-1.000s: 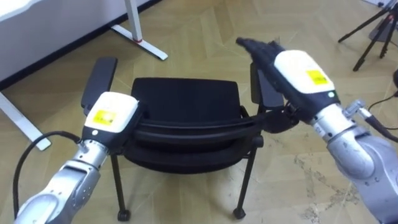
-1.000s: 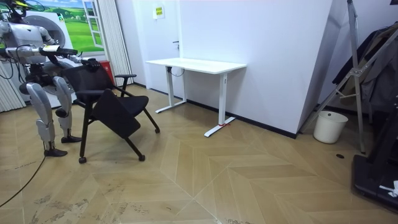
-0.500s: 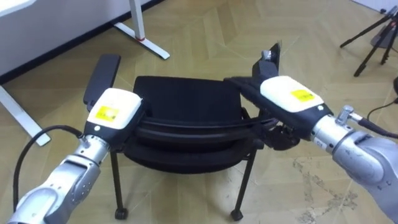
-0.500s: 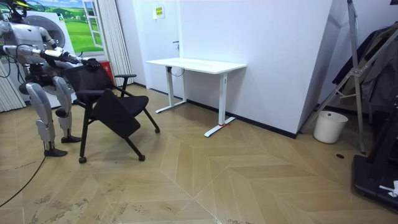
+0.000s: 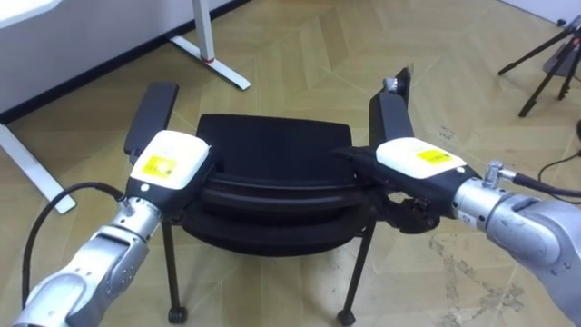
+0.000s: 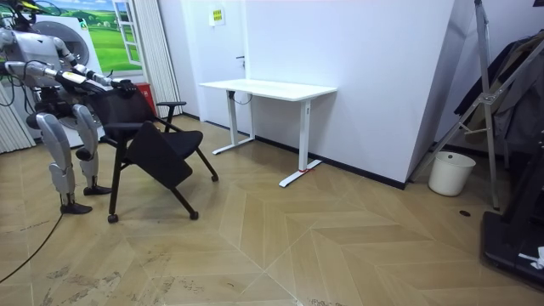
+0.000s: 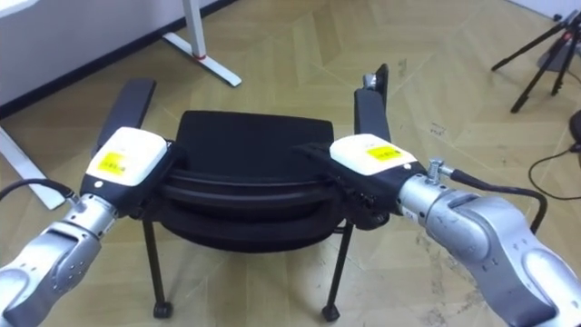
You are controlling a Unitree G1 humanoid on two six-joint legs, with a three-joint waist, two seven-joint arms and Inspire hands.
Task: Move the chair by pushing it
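Observation:
A black chair (image 5: 272, 145) with two armrests stands just in front of me, its curved backrest (image 5: 272, 188) nearest. My left hand (image 5: 166, 162) lies on the left end of the backrest's top edge, its white back facing up. On the right end rests my right hand (image 5: 418, 161), its dark fingers (image 5: 352, 156) stretched straight along the top edge, so it is open. In the room view I stand behind the chair (image 6: 157, 140) at the room view's left, both arms reaching to the backrest.
A white desk (image 6: 268, 88) stands against the wall beyond the chair; its foot (image 5: 218, 65) shows ahead on the left. A tripod (image 5: 549, 59) stands at the far right. A white bin (image 6: 450, 172) sits by the wall. Open wooden floor lies beyond the chair.
My right hand has come down from above the right armrest onto the backrest's top edge. The left hand has stayed on the backrest.

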